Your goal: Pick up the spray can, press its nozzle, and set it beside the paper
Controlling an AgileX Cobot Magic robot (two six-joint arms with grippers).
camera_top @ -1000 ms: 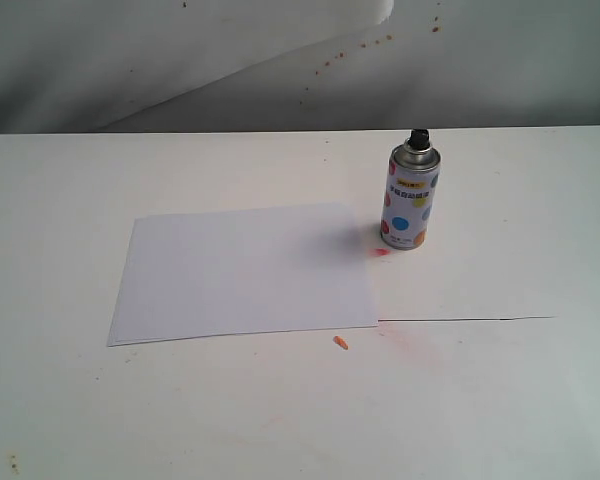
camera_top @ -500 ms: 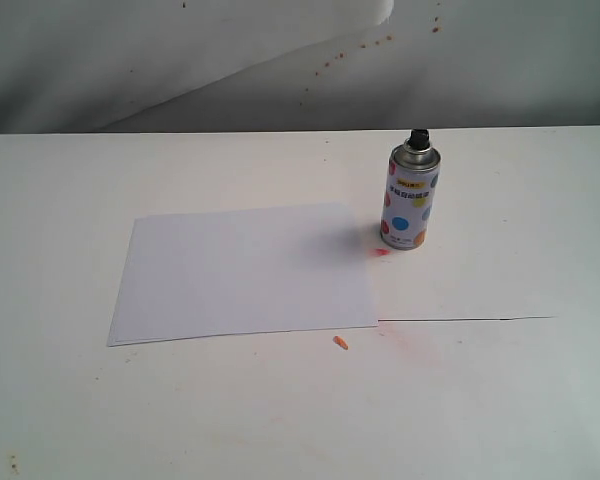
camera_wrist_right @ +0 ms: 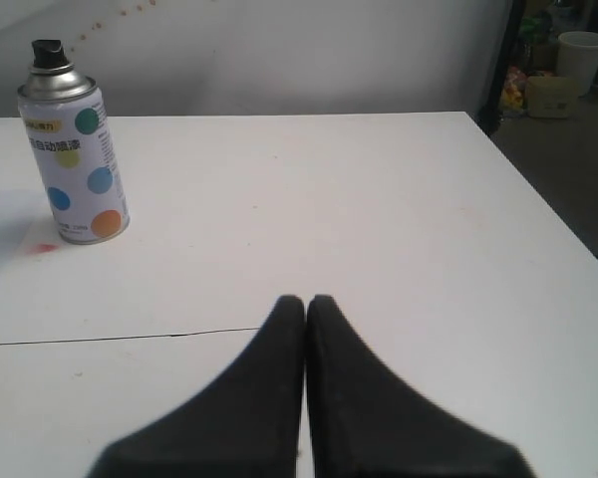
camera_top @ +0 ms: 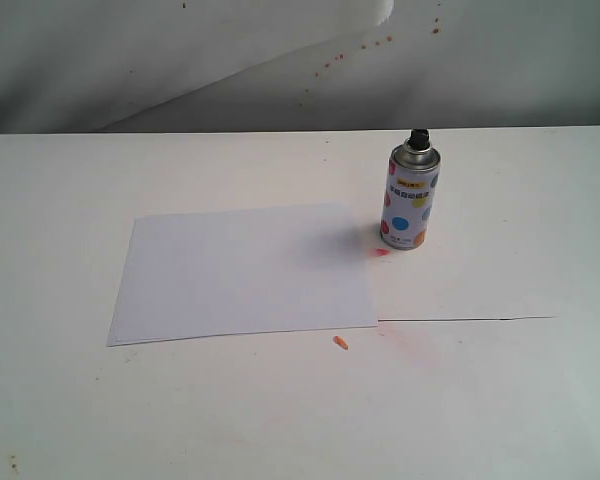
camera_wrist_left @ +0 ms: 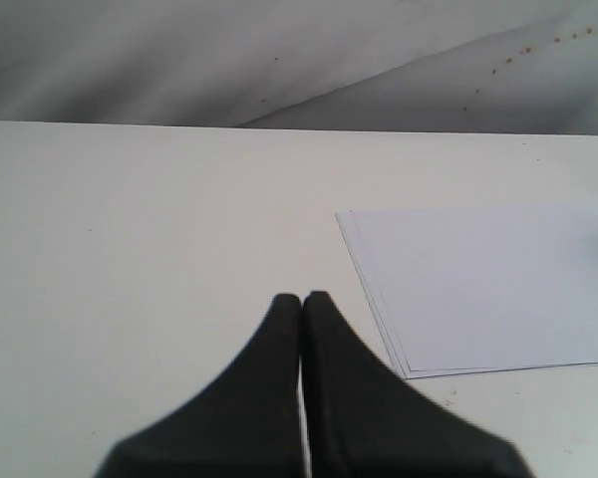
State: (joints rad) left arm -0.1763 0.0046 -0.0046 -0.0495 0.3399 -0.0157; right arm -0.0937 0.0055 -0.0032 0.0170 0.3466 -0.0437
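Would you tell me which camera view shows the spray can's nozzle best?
The right wrist view: the nozzle is largest, its slanted black tip clear atop the spray can. The exterior view shows it small; the left wrist view misses it.

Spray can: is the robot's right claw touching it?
Apart. The right wrist view shows a stretch of table between the right gripper and the spray can.

The exterior view looks down at a slant across the counter (camera_top: 80,420) toward the back wall (camera_top: 500,80), with the paper (camera_top: 240,270) mid-frame. The left wrist view sits low and close, facing one corner of the paper. The right wrist view, equally low, faces the spray can (camera_wrist_right: 75,149) standing beside the paper, which the exterior view also shows.
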